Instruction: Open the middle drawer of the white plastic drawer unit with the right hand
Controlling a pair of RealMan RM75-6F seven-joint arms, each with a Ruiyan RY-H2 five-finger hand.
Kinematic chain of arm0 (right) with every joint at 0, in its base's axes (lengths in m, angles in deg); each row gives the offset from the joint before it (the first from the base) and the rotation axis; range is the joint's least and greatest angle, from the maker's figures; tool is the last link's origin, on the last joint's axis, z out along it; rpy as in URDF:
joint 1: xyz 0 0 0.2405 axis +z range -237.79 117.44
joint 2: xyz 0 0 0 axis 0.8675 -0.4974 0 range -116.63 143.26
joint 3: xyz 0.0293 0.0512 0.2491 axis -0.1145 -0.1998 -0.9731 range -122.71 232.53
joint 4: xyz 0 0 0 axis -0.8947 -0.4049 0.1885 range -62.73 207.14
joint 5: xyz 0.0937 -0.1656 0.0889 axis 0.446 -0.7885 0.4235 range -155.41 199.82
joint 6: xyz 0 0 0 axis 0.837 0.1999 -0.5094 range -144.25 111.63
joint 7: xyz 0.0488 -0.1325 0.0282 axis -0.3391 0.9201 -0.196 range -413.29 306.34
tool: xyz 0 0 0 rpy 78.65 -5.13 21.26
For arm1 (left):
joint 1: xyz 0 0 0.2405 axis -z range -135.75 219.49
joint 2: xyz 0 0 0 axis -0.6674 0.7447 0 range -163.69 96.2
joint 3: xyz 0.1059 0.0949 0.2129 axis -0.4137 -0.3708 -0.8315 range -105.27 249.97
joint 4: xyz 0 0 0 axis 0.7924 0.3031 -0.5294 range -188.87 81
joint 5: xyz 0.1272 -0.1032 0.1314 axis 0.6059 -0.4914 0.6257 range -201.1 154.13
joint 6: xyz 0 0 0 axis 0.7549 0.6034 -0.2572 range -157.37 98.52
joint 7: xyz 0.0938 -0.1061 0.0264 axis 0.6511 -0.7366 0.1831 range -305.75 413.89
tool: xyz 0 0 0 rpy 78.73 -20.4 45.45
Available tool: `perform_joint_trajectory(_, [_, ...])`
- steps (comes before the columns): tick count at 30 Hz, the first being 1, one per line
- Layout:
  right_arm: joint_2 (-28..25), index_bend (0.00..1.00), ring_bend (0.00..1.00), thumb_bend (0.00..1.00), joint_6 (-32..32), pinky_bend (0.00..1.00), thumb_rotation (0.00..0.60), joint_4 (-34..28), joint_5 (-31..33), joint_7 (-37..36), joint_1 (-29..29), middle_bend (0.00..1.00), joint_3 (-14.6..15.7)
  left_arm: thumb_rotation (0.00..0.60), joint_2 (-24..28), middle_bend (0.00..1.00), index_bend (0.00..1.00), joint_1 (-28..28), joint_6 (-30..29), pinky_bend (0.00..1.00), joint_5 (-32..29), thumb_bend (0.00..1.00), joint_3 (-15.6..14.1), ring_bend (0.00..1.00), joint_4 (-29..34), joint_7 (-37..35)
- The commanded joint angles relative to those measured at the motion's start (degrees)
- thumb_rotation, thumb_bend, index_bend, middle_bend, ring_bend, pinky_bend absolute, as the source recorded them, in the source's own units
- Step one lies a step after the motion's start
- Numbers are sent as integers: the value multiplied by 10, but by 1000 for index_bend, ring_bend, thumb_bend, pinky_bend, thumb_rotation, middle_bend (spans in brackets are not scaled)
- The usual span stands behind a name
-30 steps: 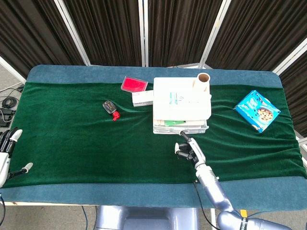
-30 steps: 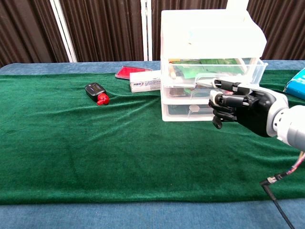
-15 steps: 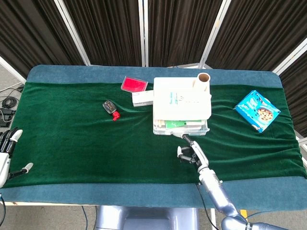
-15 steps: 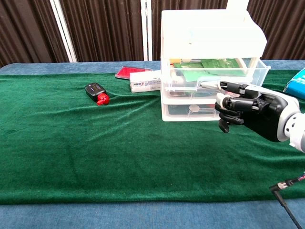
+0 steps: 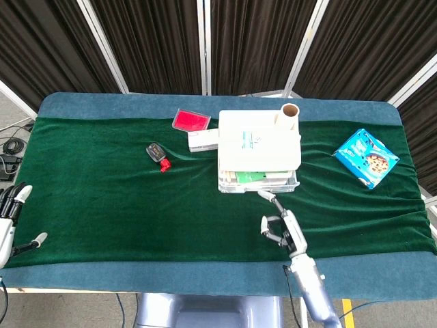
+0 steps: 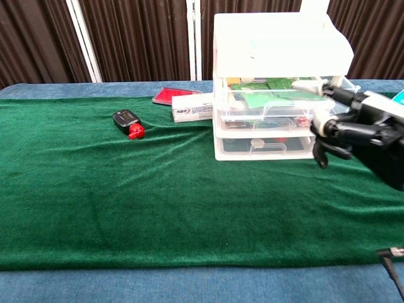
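Observation:
The white plastic drawer unit [image 5: 259, 140] [image 6: 278, 44] stands at the middle back of the green cloth. A clear drawer with green contents [image 6: 278, 98] [image 5: 258, 179], just under the white top, stands pulled out a little from the front. My right hand [image 5: 280, 229] [image 6: 360, 132] hangs in front of the unit and to its right, off the drawer handle. It holds nothing; most fingers are curled in and one points toward the drawer's right front corner. My left hand [image 5: 8, 219] rests at the table's left front edge, fingers spread, empty.
A cardboard tube [image 5: 289, 116] stands on the unit. Left of the unit lie a white box [image 6: 192, 107], a red flat case [image 6: 177, 95] and a small black-and-red object [image 6: 128, 122]. A blue cookie pack [image 5: 367, 157] lies at the right. A cable [image 6: 391, 252] runs at the front right.
The drawer with green contents slid out toward me. My right hand let go of its front and drew back toward the table's front and to the right. Left hand still.

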Motion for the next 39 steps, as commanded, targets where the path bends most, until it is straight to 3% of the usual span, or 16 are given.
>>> perform_joint_trajectory(1, [2,202,897,596,-41,717,600,-3,-41,30,-19,907,25,600,0,0,0,0,-1,0,1,157,0,0,1,1])
perform_joint_trajectory(6, [-22,235,897,597,-43,717,600,-2,-38,150,-16,907,26,600,1,0,0,-1,-3,0,3,157,-1,0,2,1])
perform_joint_trajectory(19, [-110,262,873,599,-18,690,600,-54,5,338,7,883,-1,600,0,0,0,-1,-2,0,4,158,-2,0,4,8])
perform_joint_trajectory(22, [-132,261,801,585,-8,618,600,-58,7,370,11,803,5,600,0,0,0,-1,-3,0,4,157,-2,0,5,9])
perform_joint_trajectory(26, [-173,226,608,537,5,495,600,-67,-1,420,11,579,26,600,-1,0,0,-1,-3,0,5,157,-2,0,5,11])
perform_joint_trajectory(29, [-188,195,543,523,10,485,600,-78,5,447,12,507,32,600,0,0,0,-2,-4,0,6,157,-2,0,6,12])
perform_joint_trajectory(32, [-198,185,560,521,17,567,600,-96,19,478,14,532,37,600,0,0,0,-2,-4,0,8,156,-4,0,7,14])
perform_joint_trajectory(39, [-188,168,739,521,24,690,600,-120,58,580,38,712,22,600,0,0,0,-3,-7,0,11,157,-5,0,10,17])
